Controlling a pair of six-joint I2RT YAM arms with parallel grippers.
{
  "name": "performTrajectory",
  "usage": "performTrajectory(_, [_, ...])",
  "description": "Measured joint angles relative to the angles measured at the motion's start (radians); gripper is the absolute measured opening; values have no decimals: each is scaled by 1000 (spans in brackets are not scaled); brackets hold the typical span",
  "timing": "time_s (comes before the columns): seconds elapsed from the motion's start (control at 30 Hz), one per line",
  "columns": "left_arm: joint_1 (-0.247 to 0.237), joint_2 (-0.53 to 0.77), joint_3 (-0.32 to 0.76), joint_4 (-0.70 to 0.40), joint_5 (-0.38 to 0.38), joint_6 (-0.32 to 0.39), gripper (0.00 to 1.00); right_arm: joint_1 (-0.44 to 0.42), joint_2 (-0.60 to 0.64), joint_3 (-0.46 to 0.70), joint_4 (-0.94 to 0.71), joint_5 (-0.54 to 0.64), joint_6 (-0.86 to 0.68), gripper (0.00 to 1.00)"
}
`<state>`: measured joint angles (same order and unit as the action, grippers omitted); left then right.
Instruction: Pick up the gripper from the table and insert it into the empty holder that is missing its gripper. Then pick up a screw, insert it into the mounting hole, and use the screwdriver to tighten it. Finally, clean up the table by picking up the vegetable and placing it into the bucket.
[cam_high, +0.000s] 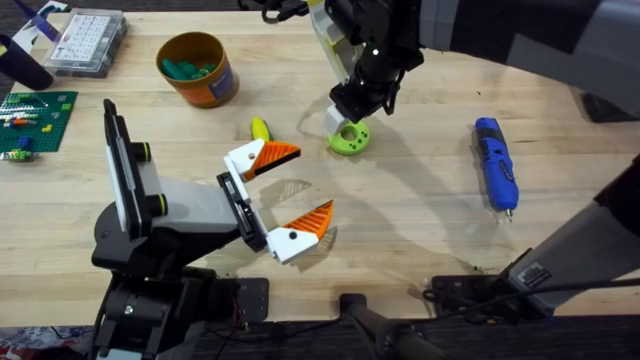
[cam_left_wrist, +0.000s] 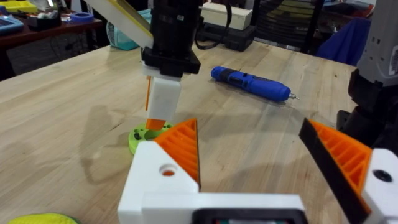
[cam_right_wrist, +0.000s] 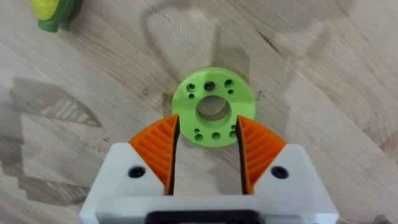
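My right gripper (cam_high: 352, 118) reaches in from the right and stands open, pointing down over a lime-green round disc (cam_high: 349, 139) with several small holes. In the right wrist view its orange pads (cam_right_wrist: 158, 149) straddle the near rim of the disc (cam_right_wrist: 213, 107). My left gripper (cam_high: 298, 192) is open and holds nothing, low over the table's middle. The yellow vegetable (cam_high: 260, 128) with a green end lies left of the disc. The orange-brown bucket (cam_high: 197, 68) stands at the back left. The blue screwdriver (cam_high: 495, 165) lies at the right. The task's gripper finger sits in its holder on my left arm, its screw hole still empty, and the dark screw stands in a hole of the disc.
A clear parts box (cam_high: 85, 40) sits at the back left corner. A green baseplate (cam_high: 30, 120) with small bricks lies at the left edge. Bare wood stretches between the disc and the screwdriver (cam_left_wrist: 252, 83).
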<state>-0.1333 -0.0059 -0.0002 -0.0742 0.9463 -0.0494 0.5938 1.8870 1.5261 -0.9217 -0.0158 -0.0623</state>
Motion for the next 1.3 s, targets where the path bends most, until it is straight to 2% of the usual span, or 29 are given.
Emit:
performTrajectory(0.4, [0, 6, 5, -4, 0, -3, 990, 0, 0, 0, 1, -5, 1, 557])
performTrajectory(0.83, [0, 6, 5, -4, 0, -3, 990, 0, 2, 0, 81, -7, 2, 557])
performTrajectory(1.3, [0, 6, 5, -4, 0, -3, 990, 0, 98, 0, 108, -7, 2, 557])
